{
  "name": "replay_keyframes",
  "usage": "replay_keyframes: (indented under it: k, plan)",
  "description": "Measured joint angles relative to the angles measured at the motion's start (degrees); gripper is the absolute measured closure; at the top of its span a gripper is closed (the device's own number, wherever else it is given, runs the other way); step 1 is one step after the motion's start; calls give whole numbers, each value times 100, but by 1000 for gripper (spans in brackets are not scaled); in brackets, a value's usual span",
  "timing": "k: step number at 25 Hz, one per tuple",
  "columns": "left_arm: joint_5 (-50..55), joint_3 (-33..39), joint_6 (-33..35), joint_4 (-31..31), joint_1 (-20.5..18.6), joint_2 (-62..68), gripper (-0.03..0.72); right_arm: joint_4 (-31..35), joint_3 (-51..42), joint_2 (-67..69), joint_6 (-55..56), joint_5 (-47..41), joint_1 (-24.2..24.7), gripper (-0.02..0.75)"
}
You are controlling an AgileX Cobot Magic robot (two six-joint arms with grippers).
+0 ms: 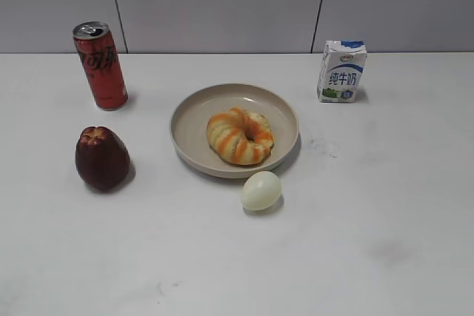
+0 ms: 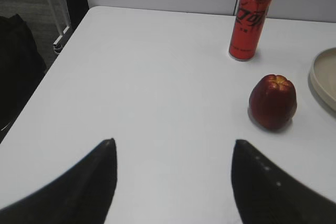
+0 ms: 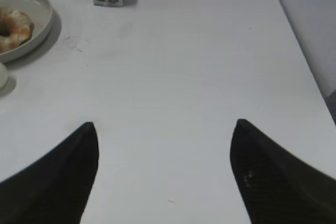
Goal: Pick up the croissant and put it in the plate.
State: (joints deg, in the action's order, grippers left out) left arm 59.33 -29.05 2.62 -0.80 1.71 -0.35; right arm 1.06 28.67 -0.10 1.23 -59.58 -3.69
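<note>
Left hand (image 2: pixel 173 182): seen spread wide in the left wrist view, nothing between its two dark fingers; it is held over bare counter (image 2: pixel 147 77), well apart from the plate.
Right hand (image 3: pixel 164 177): likewise spread wide and empty in the right wrist view, over bare counter to the right of the plate.
Croissant (image 1: pixel 240 135): found lying inside the plate (image 1: pixel 189 120), slightly right of its middle, flat on its side with the hole facing up; the task is judged already met.
Weight: judged light, as a bread roll of this look would be.
Stiffness: judged soft and easily crushed; a gentle squeeze would be called for if it had to be lifted again.
Surface: a glossy crust is shown, so some slip is to be expected under smooth fingers.
Where to take hold: across one arc of the ring, one finger in the hole and one outside, is judged the surest grasp.
Egg (image 1: pixel 261 190): set on the counter just beside the plate's near rim; whether it touches the rim cannot be told. A knock is to be avoided, since it would roll.
Other things: a red can (image 1: pixel 100 65), a dark red fruit (image 1: pixel 102 158) and a milk carton (image 1: pixel 342 71) are stood clear of the plate.
</note>
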Motion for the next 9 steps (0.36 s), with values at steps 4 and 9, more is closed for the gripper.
replay_keyframes:
  k: [4,9]
  plan:
    - [0,7,0,0,0,0,188,0,0,-17,0,0,14,147]
    - [0,7,0,0,0,0,188,0,0,-17,0,0,14,147]
